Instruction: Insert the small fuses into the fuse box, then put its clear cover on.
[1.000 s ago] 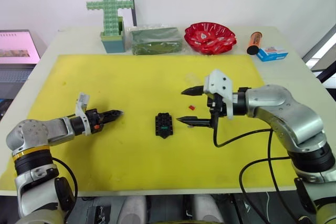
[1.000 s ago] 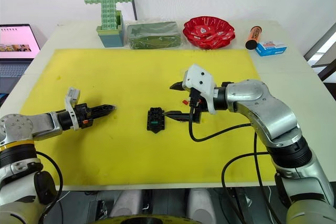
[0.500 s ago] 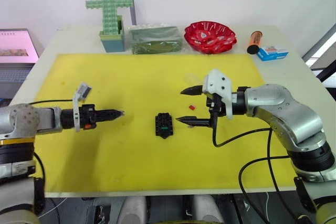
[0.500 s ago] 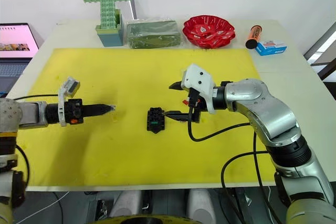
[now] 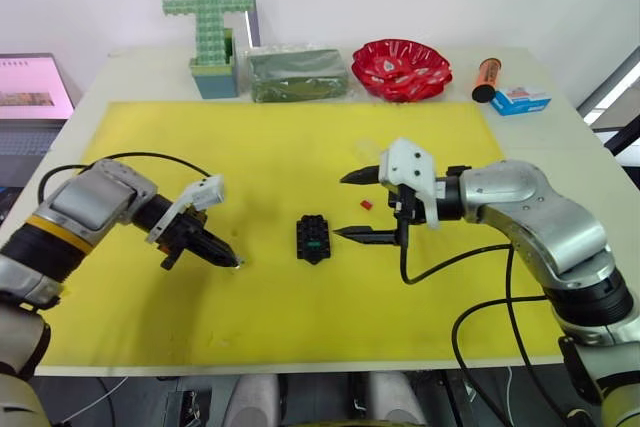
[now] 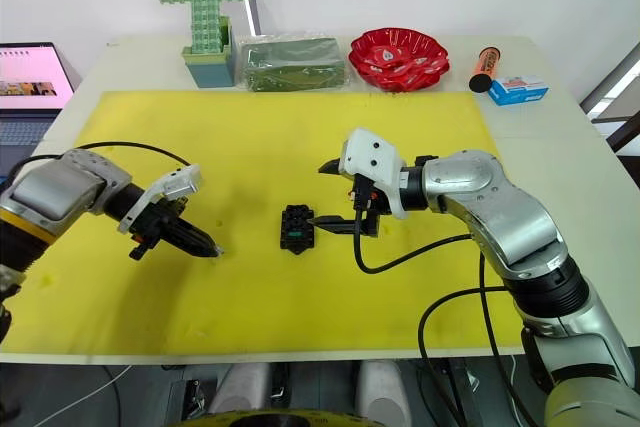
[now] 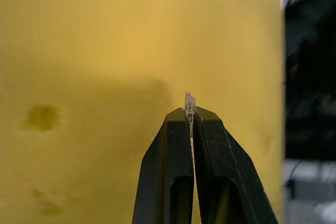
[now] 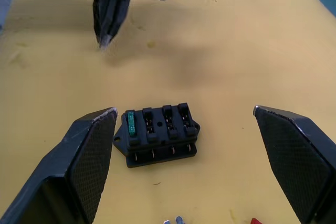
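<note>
The black fuse box (image 5: 313, 238) lies mid-mat with a green fuse (image 8: 131, 125) seated in its end slot. My left gripper (image 5: 232, 261) is to its left, angled down at the mat. It is shut on a tiny pale grey fuse (image 7: 189, 103) that sticks out from the tips. My right gripper (image 5: 352, 205) hovers just right of the box, open wide and empty. A red fuse (image 5: 365, 204) lies on the mat between its fingers (image 8: 89, 156). The clear cover lies faintly visible on the mat by the far finger.
Along the table's back edge stand a green block cross (image 5: 208, 22), a dark green packet (image 5: 298, 75), a red bowl (image 5: 400, 69), an orange tube (image 5: 485, 79) and a blue-white box (image 5: 518, 100). A laptop (image 5: 35, 92) sits at far left. The yellow mat (image 5: 250, 147) covers the table.
My left arm has swung round, so its gripper now points down and right, lower toward the mat. The right gripper and fuse box have stayed put.
</note>
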You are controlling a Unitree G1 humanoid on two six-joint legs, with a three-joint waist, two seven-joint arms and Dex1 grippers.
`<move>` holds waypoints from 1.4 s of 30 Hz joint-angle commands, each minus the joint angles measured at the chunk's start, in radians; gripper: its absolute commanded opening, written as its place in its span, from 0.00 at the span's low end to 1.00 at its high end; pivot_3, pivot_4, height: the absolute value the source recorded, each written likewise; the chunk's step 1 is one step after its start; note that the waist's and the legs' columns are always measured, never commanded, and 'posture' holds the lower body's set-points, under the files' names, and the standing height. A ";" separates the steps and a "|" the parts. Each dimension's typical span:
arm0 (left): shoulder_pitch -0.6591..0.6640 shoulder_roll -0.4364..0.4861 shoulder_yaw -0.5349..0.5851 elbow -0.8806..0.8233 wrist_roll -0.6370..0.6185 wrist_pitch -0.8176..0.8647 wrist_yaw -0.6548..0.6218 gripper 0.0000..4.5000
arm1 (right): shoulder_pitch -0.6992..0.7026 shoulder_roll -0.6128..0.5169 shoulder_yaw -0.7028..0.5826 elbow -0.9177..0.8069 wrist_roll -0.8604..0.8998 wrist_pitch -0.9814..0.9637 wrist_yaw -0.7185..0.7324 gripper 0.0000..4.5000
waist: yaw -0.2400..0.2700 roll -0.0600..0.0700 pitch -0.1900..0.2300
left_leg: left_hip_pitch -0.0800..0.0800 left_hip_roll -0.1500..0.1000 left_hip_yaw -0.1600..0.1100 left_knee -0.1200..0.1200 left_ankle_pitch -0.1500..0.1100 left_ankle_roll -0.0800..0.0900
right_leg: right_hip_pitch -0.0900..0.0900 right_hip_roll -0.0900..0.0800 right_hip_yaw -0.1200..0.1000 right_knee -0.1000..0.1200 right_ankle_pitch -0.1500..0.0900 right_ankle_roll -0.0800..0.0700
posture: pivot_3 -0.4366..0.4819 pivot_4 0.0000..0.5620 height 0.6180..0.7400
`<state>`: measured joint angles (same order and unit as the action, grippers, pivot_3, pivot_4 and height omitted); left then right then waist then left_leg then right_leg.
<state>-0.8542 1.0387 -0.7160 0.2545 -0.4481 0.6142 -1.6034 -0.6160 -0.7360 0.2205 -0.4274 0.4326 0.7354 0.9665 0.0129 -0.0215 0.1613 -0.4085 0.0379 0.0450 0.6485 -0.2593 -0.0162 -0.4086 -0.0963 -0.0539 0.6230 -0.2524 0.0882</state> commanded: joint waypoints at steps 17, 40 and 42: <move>-0.242 -0.106 -0.327 0.257 -0.007 -0.371 -0.011 0.00 | -0.023 0.001 -0.004 -0.048 -0.006 0.003 0.000 1.00 | 0.003 0.000 0.000 | 0.000 0.000 -0.001 0.002 0.000 0.000 | 0.000 0.000 0.000 0.003 0.000 0.002 | 0.48 0.27 1.00; -0.100 0.057 0.144 0.109 -0.089 -0.167 -0.011 0.99 | -0.029 0.010 0.013 -0.022 -0.026 -0.021 0.020 1.00 | -0.002 0.000 0.000 | 0.000 0.000 -0.003 0.002 0.000 0.001 | 0.000 0.001 0.000 0.005 -0.001 0.004 | 0.48 0.27 1.00; -0.047 0.082 0.237 0.053 -0.114 -0.100 0.006 0.99 | -0.033 0.008 0.015 -0.019 -0.023 -0.027 0.032 1.00 | -0.002 0.000 0.000 | 0.000 0.000 -0.003 0.002 0.000 0.001 | 0.000 0.001 0.000 0.005 -0.001 0.004 | 0.48 0.27 1.00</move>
<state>-0.9142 1.0824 -0.5779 0.3572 -0.5226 0.4589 -1.6076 -0.6313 -0.7240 0.2532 -0.4321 0.4063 0.7295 0.9853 0.0111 -0.0219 0.1617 -0.4090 0.0383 0.0417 0.6509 -0.2592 -0.0156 -0.4087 -0.0951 -0.0543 0.6283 -0.2538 0.0922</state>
